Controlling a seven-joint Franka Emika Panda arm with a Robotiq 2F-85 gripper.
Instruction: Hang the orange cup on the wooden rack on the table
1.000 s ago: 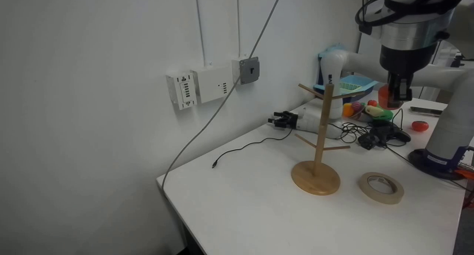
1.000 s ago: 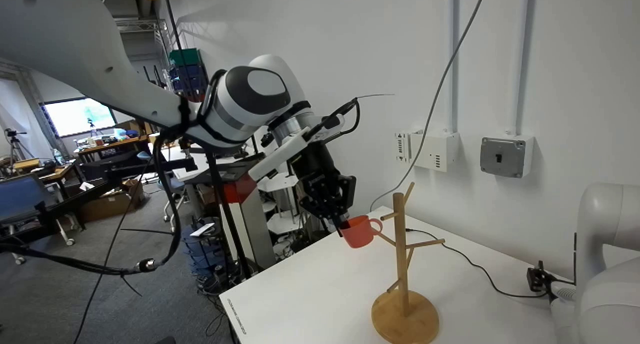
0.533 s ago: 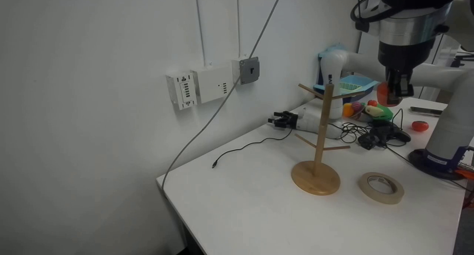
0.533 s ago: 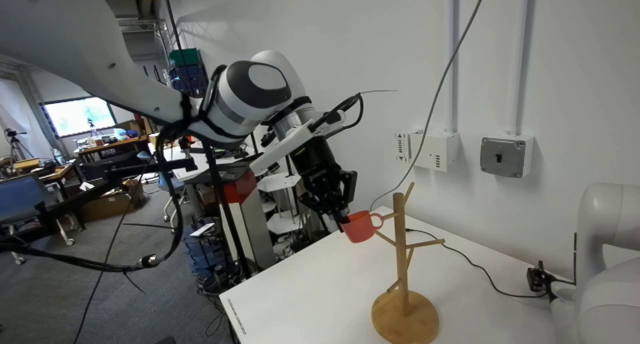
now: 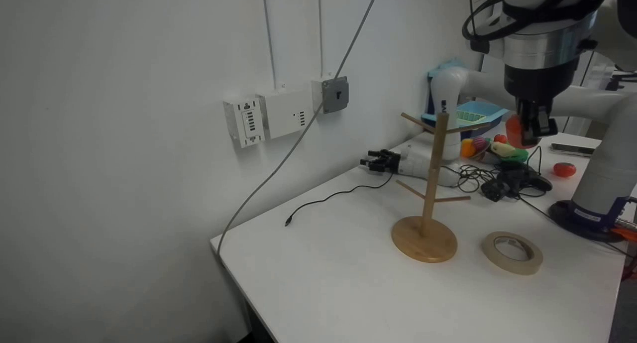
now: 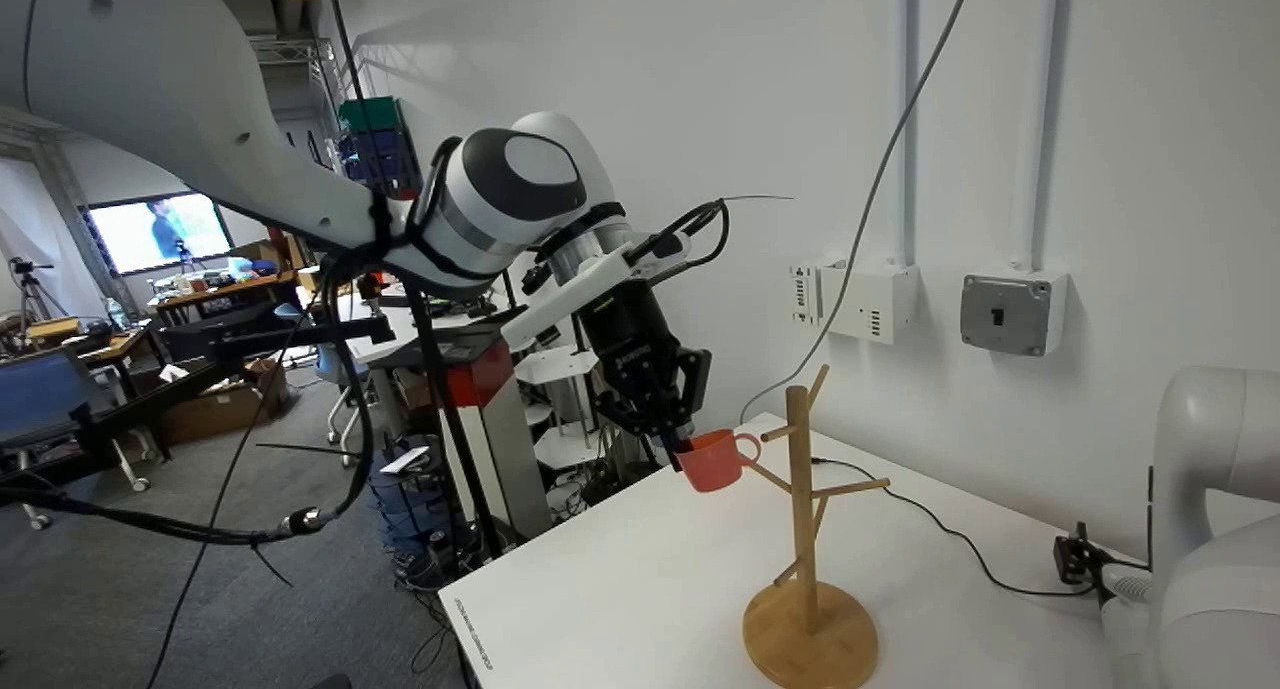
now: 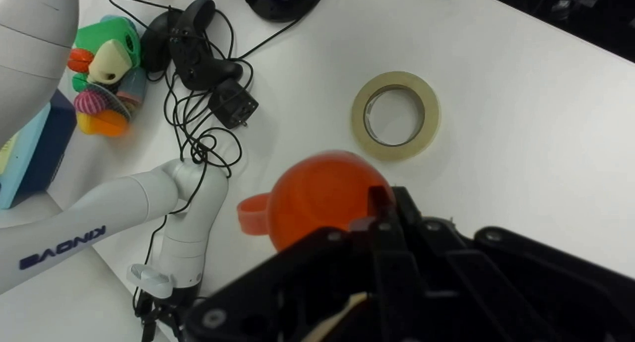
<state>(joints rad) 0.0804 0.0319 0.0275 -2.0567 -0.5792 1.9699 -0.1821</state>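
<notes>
The orange cup [image 6: 713, 461] hangs tilted in my gripper [image 6: 683, 449], above the white table [image 6: 640, 569]. In the wrist view, the fingers [image 7: 394, 203] are shut on the rim of the cup [image 7: 327, 198], one inside and one outside; its handle points left. The wooden rack [image 6: 803, 509] stands upright, its upper pegs level with the cup. In that exterior view the handle overlaps an upper peg's tip; I cannot tell whether they touch. In an exterior view the cup [image 5: 515, 131] shows right of the rack [image 5: 434, 173], partly behind the gripper [image 5: 540, 126]. The wrist view does not clearly show the rack.
A beige tape roll [image 5: 517, 267] lies on the table beside the rack's base. Another white arm [image 7: 134, 198] lies along the wall side. Black cables with a controller [image 7: 193, 59] and toy food [image 7: 109, 64] lie near it. A wall cable [image 5: 298, 144] hangs behind.
In the exterior views the cup and gripper rise a little, then sink and draw slightly away from the rack's pegs. The grip on the cup stays. The rack has not moved.
</notes>
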